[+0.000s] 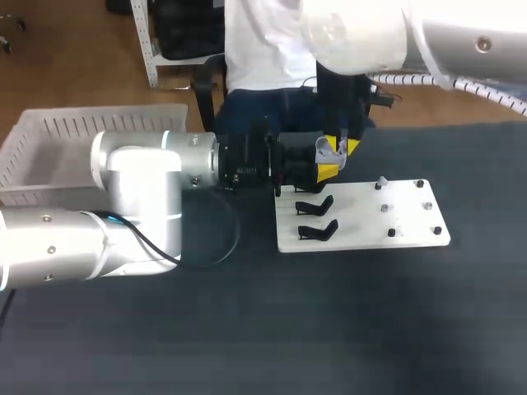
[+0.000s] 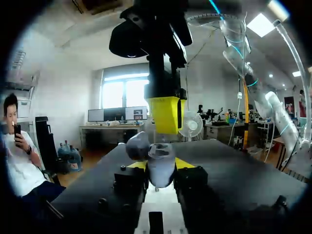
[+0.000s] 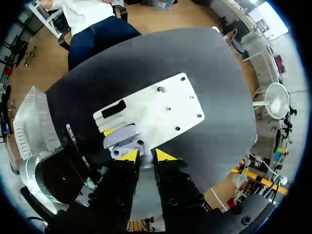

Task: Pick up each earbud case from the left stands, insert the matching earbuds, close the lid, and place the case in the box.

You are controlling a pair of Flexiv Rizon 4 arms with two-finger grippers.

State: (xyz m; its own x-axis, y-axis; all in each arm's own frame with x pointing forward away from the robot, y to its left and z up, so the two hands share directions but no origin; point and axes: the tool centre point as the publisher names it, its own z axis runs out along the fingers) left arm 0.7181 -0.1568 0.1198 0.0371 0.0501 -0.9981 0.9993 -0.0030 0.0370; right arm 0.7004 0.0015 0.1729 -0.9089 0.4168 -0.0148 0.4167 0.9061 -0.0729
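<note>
My left gripper (image 1: 324, 170) (image 2: 161, 171) is shut on a grey earbud case (image 1: 329, 152) (image 2: 161, 158) (image 3: 127, 142) above the white plate's (image 1: 362, 216) far left corner. The case's lid (image 2: 138, 145) stands open, and two wells show in the right wrist view. My right gripper (image 1: 342, 149) (image 3: 146, 156) points straight down onto the case, its tips a narrow gap apart on a small pale earbud (image 3: 146, 160). From the left wrist view its yellow finger (image 2: 165, 114) stands just over the open case. Three empty black stands (image 1: 315, 206) (image 1: 318, 230) sit on the plate's left side.
Several small pegs (image 1: 384, 208) stand on the plate's right half. A white slatted basket (image 1: 49, 148) sits at the table's far left. Dark tabletop lies in front of and to the right of the plate.
</note>
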